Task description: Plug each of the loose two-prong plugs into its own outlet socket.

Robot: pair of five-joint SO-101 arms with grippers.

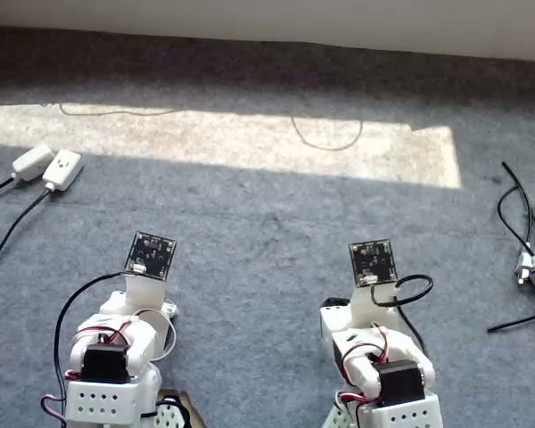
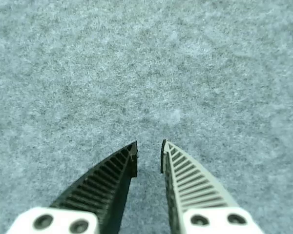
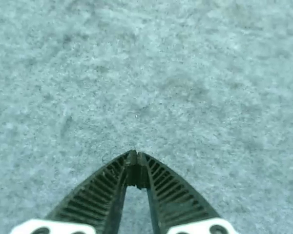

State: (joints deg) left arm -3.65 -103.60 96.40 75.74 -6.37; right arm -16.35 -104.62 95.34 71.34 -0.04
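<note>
Plugs (image 1: 31, 161) and sockets (image 1: 63, 169) lie well apart from your grippers. Your left gripper (image 2: 149, 151) hangs over grey carpet (image 2: 136, 58), tips slightly spread; your right gripper (image 3: 136, 157) has its tips pressed together. In the high view, one white set lies upper left, another at the right edge.

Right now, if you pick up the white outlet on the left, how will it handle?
The outlet looks like a small rigid block, so it is probably light and stiff. Its black cord lies loosely curved, so it will likely flop and drag. On the carpet it should resist sliding.
</note>
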